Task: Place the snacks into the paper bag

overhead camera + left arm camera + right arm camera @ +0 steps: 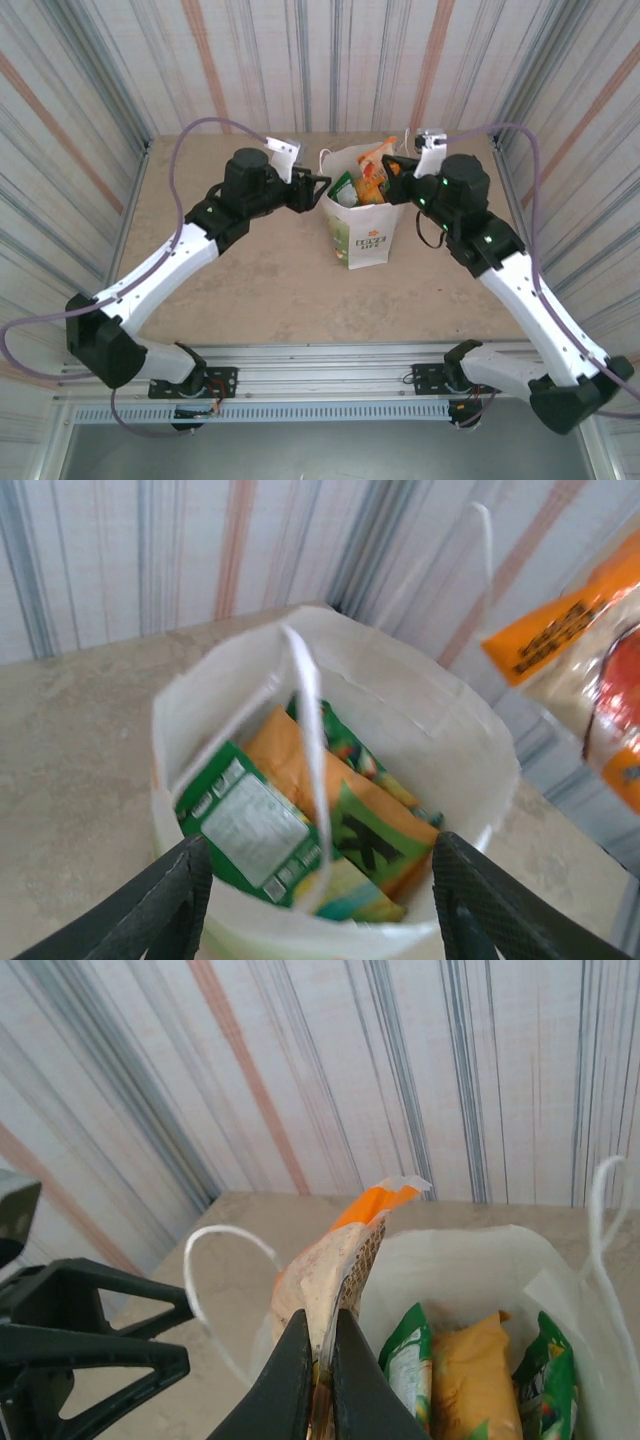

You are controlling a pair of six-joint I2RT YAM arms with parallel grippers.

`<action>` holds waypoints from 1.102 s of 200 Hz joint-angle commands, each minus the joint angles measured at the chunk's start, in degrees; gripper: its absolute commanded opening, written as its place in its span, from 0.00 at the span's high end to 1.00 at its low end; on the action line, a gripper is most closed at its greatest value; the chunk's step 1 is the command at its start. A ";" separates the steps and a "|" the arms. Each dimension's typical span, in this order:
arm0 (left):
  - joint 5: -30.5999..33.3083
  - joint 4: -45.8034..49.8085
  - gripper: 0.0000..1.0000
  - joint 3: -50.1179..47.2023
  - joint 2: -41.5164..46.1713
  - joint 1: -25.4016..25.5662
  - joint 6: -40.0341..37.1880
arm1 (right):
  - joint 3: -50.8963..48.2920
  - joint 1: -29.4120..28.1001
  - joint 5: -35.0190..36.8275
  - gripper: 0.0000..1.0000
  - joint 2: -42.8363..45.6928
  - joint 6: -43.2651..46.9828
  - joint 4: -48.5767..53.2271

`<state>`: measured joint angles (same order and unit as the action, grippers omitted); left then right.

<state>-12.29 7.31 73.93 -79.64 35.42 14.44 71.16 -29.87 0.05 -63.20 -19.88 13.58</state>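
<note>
1. Left gripper (320, 848): just left of the paper bag's mouth, facing it. Jaws are apart, one dark finger on each side of the bag's near rim, and nothing is clamped.
2. Paper bag (366, 240): a white carrier with a green-orange logo, upright on the table (250, 280) between the two grippers. The mouth is open. One thin handle loop (306, 710) droops across the opening.
3. Snacks already inside the bag: a green-white packet (245, 825), an orange packet (285, 760) and a green packet with red and yellow print, stacked on edge and leaning. Whether more lie beneath them cannot be told.
4. Yellow-orange packet (340, 1260): held upright over the right side of the bag's mouth and not yet inside.
5. Right gripper (320, 1360): just right of the bag's mouth. Jaws are pressed together on the lower edge of the yellow-orange packet.
6. Hazards, as judged:
   - The packet's corner could snag the drooping loop or the rim and fold the paper wall inward.
   - The light bag could tip or slide if either gripper pushes it sideways.
   - A packet released too high or off-centre could land on the leaning stack and slide out over the rim.
</note>
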 commanded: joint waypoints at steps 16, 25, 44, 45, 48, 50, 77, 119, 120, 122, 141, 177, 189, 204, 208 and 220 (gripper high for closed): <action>-2.76 -0.32 0.50 5.80 -5.52 -1.92 3.50 | 5.67 0.34 0.13 1.00 -9.29 0.15 3.09; -3.40 0.09 0.54 7.01 -6.80 -1.98 3.41 | 6.08 0.26 0.17 1.00 -10.57 -0.20 3.14; -4.65 0.42 0.69 8.80 -8.91 -2.38 3.73 | 5.84 0.08 0.89 1.00 -12.46 -0.95 2.55; -4.79 0.33 0.71 8.87 -8.98 -2.46 3.79 | 5.84 0.08 0.90 1.00 -12.56 -0.95 2.52; -5.49 0.26 0.78 9.04 -9.20 -2.53 3.90 | 5.77 0.00 1.10 1.00 -12.81 -0.95 2.58; -5.91 0.05 0.83 9.10 -9.33 -2.63 3.99 | 5.75 -0.08 1.27 1.00 -12.95 -0.97 2.59; -10.56 -2.53 1.00 8.78 -10.17 -3.14 5.50 | 5.90 -1.03 2.54 1.00 -15.48 -1.60 3.11; -12.92 -2.83 1.00 8.95 -10.28 -3.10 5.17 | 9.85 -3.33 3.55 1.00 -21.87 -1.92 7.37; -12.93 -2.83 1.00 8.95 -10.28 -3.13 5.21 | 10.00 -3.34 3.68 1.00 -21.96 -1.92 7.53; -12.93 -2.85 1.00 8.95 -10.21 -3.15 5.17 | 10.24 -3.42 3.96 1.00 -22.34 -1.83 7.82; -13.56 -3.16 1.00 8.64 -9.99 -3.12 5.32 | 12.97 -3.66 4.98 1.00 -25.49 -1.47 10.76; -13.60 -3.47 1.00 8.19 -9.40 -3.11 5.18 | 17.31 -3.49 2.97 0.99 -31.61 -0.74 15.06; -13.51 -2.89 1.00 8.42 -9.23 -3.11 4.61 | 18.72 -3.08 1.75 0.99 -33.79 -0.54 16.28; -12.92 -1.74 1.00 9.03 -9.14 -3.10 3.97 | 21.27 -2.57 1.29 0.98 -36.43 -0.18 19.07; -12.89 -1.44 1.00 9.16 -9.13 -3.12 3.74 | 22.03 -2.48 1.82 0.98 -37.04 -0.04 19.94; -12.50 -0.52 1.00 9.41 -8.98 -3.13 3.19 | 23.79 -2.34 4.15 0.96 -38.40 0.73 22.29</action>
<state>-24.03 5.96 81.01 -89.58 32.58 19.35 90.67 -32.86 2.31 -98.85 -20.43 29.47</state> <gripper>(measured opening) 0.049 0.078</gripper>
